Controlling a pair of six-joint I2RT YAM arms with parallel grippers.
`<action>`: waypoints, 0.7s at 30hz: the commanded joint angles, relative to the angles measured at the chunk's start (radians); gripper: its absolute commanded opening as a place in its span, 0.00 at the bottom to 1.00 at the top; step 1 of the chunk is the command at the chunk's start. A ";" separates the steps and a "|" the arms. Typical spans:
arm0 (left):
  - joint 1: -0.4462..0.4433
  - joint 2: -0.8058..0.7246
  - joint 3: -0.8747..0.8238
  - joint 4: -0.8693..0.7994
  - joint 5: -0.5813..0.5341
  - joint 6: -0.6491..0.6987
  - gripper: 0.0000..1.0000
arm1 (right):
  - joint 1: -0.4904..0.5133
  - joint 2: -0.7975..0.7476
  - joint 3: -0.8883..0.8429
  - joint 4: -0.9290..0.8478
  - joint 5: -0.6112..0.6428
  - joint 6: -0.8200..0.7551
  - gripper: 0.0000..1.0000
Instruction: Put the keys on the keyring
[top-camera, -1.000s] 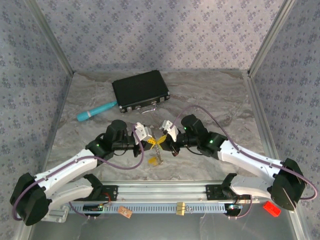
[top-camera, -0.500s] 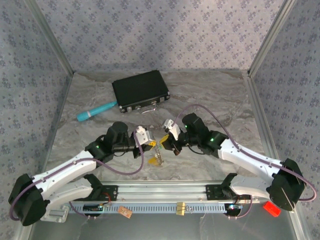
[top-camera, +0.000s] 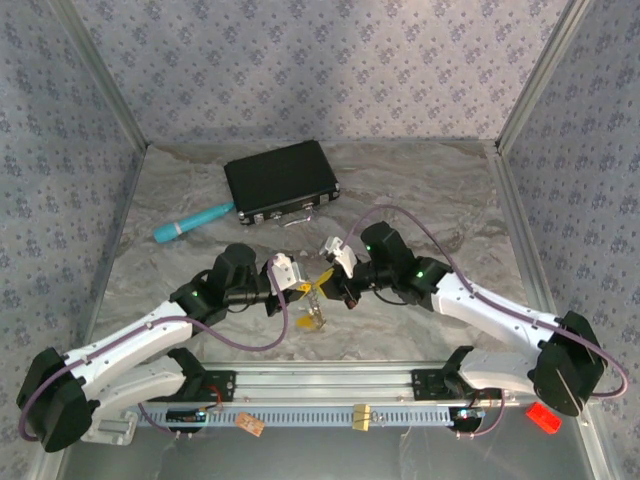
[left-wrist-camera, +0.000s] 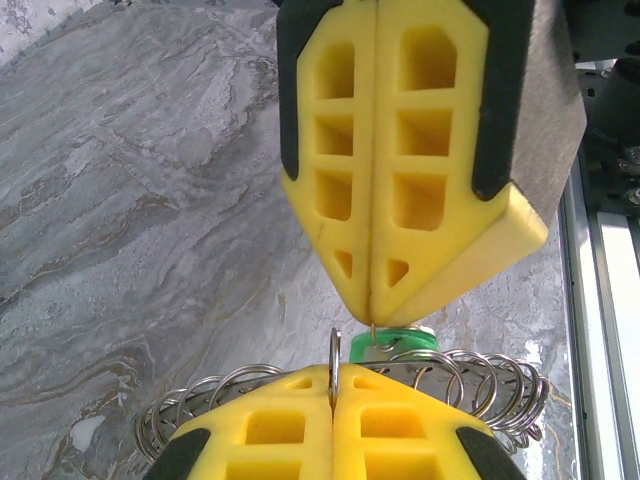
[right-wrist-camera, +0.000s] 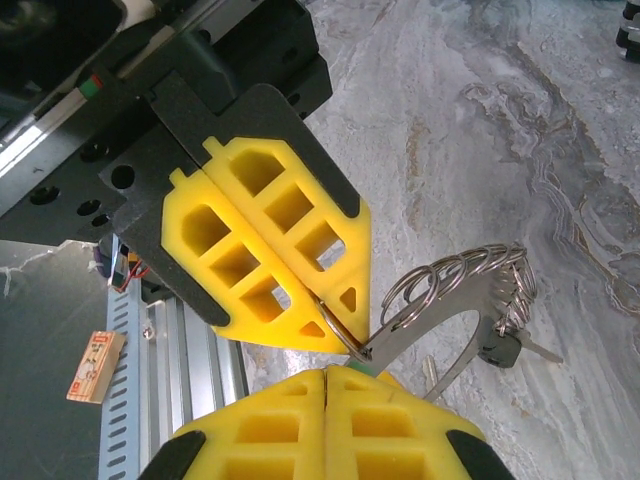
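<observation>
Top external, left gripper: pads together, tip to tip with the right gripper, which sits at its 3 o'clock.
Top external, keyring: at 6 o'clock just beneath both tips, near table centre.
Top external, black case: 12 o'clock of the tips; teal pen at 10 o'clock.
Left wrist, left gripper: clamped on a thin wire loop of the keyring.
Left wrist, right gripper: at 12 o'clock, pads together; green key touches its tip, grip on it unclear.
Right wrist, keyring: flat grey arc with wire loops, 2 o'clock of the meeting tips.
Right wrist, dark key: hangs from the arc's far end at 3 o'clock.
</observation>
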 joint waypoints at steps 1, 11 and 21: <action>-0.009 -0.015 0.005 0.030 0.029 0.000 0.00 | -0.002 0.008 0.035 0.002 -0.024 0.009 0.00; -0.009 -0.005 0.010 0.029 0.048 -0.010 0.00 | -0.002 0.013 0.034 0.027 0.007 0.018 0.00; -0.009 0.000 0.015 0.024 0.061 -0.010 0.00 | -0.002 0.016 0.034 0.041 0.028 0.018 0.00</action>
